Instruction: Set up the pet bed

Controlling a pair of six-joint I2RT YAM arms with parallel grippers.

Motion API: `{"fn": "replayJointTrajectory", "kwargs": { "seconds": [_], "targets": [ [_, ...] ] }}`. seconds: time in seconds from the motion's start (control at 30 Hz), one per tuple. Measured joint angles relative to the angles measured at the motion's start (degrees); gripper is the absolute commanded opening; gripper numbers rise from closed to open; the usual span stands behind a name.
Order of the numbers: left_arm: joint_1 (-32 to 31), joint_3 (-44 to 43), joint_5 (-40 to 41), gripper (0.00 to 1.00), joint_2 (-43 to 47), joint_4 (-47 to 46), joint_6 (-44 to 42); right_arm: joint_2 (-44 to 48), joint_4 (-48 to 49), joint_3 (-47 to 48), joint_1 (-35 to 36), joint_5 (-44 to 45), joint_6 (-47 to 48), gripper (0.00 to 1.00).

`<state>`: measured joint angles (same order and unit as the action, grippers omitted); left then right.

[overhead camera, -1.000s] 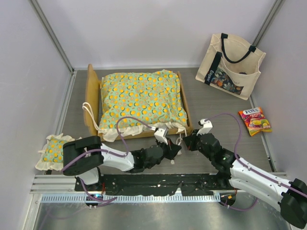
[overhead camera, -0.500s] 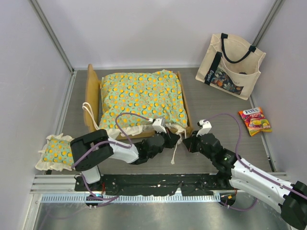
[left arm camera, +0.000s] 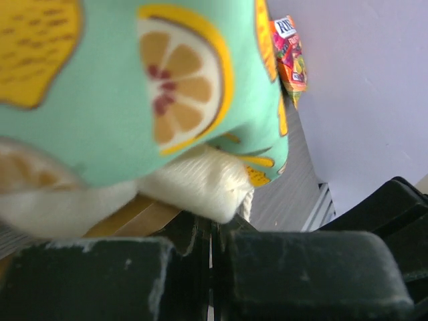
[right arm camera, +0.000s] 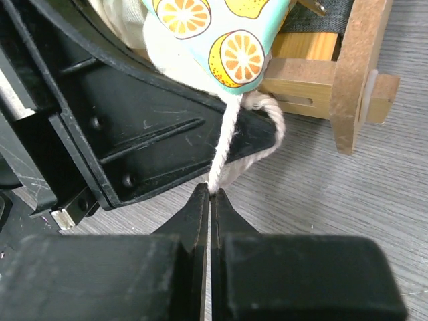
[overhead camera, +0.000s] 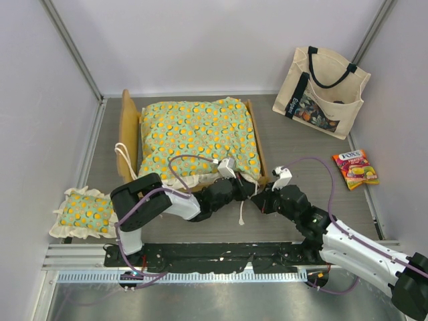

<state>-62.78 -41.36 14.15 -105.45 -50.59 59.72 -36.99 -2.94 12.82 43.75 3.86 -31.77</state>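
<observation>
Left pincer (overhead camera: pixel 249 189) advanced, arm (overhead camera: pixel 177 202) seemingly outstretched

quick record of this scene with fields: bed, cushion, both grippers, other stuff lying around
pet bed frame: on the table, headboard on the left arm's side
mattress cushion: lying in the frame
left gripper: shut, under the cushion's near right corner; hold unclear
right gripper: shut on tie cord
small pillow: outside the frame, near left
tote bag: far right corner
candy packet: right side
</observation>
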Motion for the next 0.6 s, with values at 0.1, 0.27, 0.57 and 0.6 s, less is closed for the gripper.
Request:
{"fn": "replayJointTrajectory", "kwargs": {
  "seconds": [0.1,0.27,0.57,0.6],
  "targets": [
    [0.4,-2.1,-2.7,0.00,-0.9,1.5,0.1,-0.2,0.0,0.4,0.0,-0.4,0.0,0.01],
    [1.0,-7.0,-6.8,0.00,-1.8,7.9,-0.7,-0.3,-1.2,1.4,-0.4,1.0,0.2,0.01],
    [1.5,-11.0,-9.5,0.01,-1.8,16.3,-4.5,-1.4,-3.0,2.7,-0.3,2.1,0.5,0.01],
    [1.5,-11.3,-9.5,0.03,-1.8,17.2,-5.0,-1.4,-3.0,2.7,-0.3,2.3,0.5,0.01]
  ]
}}
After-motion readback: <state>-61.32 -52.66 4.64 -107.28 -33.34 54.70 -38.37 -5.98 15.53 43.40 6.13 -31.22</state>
